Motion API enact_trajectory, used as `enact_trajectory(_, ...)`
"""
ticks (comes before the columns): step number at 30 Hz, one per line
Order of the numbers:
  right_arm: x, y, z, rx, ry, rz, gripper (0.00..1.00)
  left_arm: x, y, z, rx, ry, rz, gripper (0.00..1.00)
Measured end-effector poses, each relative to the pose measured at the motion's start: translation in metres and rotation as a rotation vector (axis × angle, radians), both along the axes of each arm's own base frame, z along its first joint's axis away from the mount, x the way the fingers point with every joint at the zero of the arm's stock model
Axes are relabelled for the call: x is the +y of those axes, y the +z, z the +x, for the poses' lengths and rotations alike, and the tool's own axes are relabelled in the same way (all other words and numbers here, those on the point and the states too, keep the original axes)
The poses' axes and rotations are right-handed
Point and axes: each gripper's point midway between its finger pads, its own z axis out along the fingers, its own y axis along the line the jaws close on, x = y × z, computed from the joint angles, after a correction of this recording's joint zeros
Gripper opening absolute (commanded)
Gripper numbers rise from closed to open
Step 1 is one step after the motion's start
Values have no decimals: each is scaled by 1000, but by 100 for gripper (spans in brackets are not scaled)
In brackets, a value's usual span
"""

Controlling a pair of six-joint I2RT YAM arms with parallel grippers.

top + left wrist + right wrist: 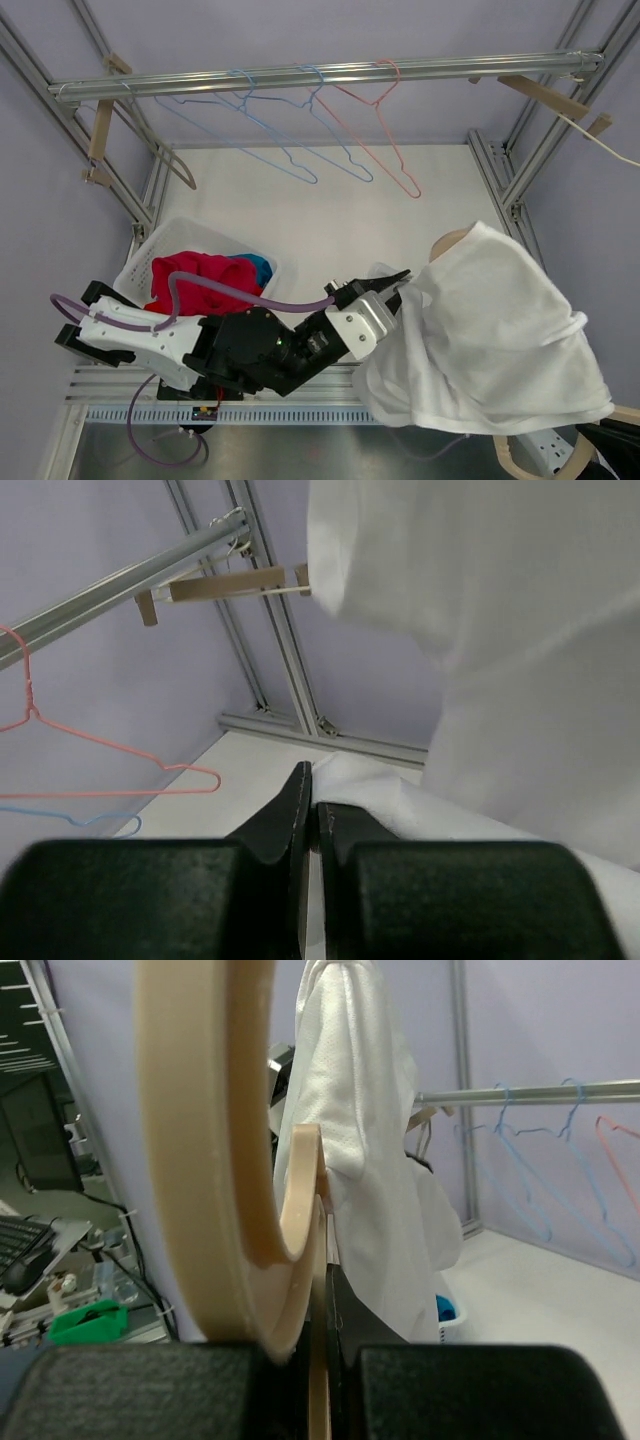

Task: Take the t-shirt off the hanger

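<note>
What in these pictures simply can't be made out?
Top view: right fingers hidden by the white t-shirt or past the bottom edge.
Right wrist view: wooden hanger too close to show its whole shape.
Left wrist view: left fingers closed; how much cloth they pinch is unclear.
Top view: basket contents under the red garment are hidden.

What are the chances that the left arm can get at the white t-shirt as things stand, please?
Yes: the left claw, shut, already has the t-shirt's cloth between its fingertips.
</note>
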Motion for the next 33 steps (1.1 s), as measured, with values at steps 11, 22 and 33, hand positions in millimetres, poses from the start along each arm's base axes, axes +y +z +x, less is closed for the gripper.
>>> enact_trajectory(11, 14, -15, 18, 85, 91, -53, 0, -35, -44, -46, 1, -314, 18, 62)
enact_trajectory(22, 28, -26, 52, 170, 178, -72, 0, -39, -66, -90, 71, -560, 36, 59)
enact_trajectory(33, 21, -20, 54, 150, 185, -55, 0, -27, -63, -119, 129, -733, 14, 57)
